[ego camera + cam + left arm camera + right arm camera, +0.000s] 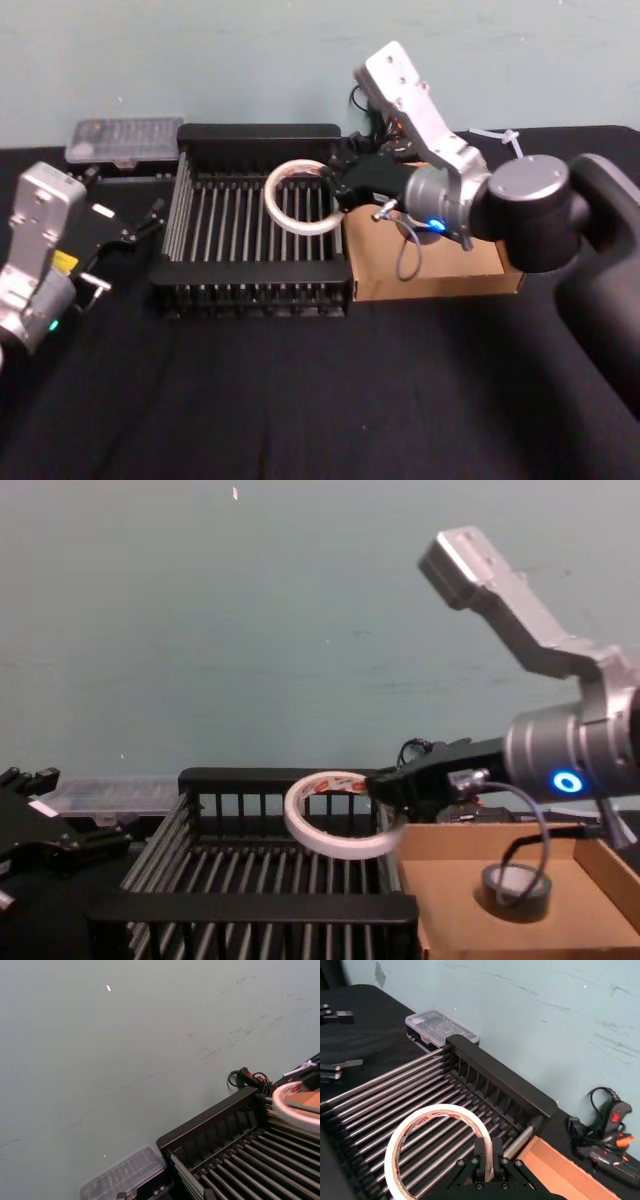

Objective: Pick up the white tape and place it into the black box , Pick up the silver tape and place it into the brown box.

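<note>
Right gripper (486,1160) is pinching the white tape (427,1132) over the black box (485,1072); releasing tilted, it's probably snagging on the bars.

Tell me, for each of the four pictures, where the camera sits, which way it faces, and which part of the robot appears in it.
Head: high, looking down on the black box and brown box; both arms show.
Chest: low, facing the wall; the right gripper holds the white tape over the black box, and the silver tape lies in the brown box.
Left wrist: beside the black box, facing the wall; the tape shows at the edge.
Right wrist: behind its gripper, over the black box.
All four share the white tape.
</note>
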Motion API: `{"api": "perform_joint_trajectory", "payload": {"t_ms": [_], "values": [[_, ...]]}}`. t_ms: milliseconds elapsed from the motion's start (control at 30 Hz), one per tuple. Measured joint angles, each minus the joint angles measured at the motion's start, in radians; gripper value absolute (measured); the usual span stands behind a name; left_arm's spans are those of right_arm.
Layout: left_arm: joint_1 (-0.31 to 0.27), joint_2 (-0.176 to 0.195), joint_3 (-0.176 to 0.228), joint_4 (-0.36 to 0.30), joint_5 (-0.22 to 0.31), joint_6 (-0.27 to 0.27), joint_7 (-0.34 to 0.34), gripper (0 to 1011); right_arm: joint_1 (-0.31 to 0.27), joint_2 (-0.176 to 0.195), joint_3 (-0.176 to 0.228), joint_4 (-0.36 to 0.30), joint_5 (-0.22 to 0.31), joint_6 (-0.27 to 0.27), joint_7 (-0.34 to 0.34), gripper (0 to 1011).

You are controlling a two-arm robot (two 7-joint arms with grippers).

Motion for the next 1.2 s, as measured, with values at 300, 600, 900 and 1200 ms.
{"api": "perform_joint_trajectory", "payload": {"t_ms": [300,600,900,1200], "values": [[0.0,0.0,0.0,0.0,0.0,0.0,0.0,1001,0.074,-0.077,-0.022,0.16,-0.037,-0.046,-0.006,92],[0.0,0.0,0.0,0.0,0.0,0.0,0.0,1001,0.1,-0.119,-0.024,0.245,-0.058,-0.073,-0.006,92],[0.0,0.0,0.0,0.0,0.0,0.0,0.0,1001,0.102,-0.124,-0.023,0.257,-0.065,-0.077,-0.008,92],[0.0,0.0,0.0,0.0,0.0,0.0,0.0,1001,0.102,-0.124,-0.023,0.255,-0.064,-0.076,-0.008,151]]}}
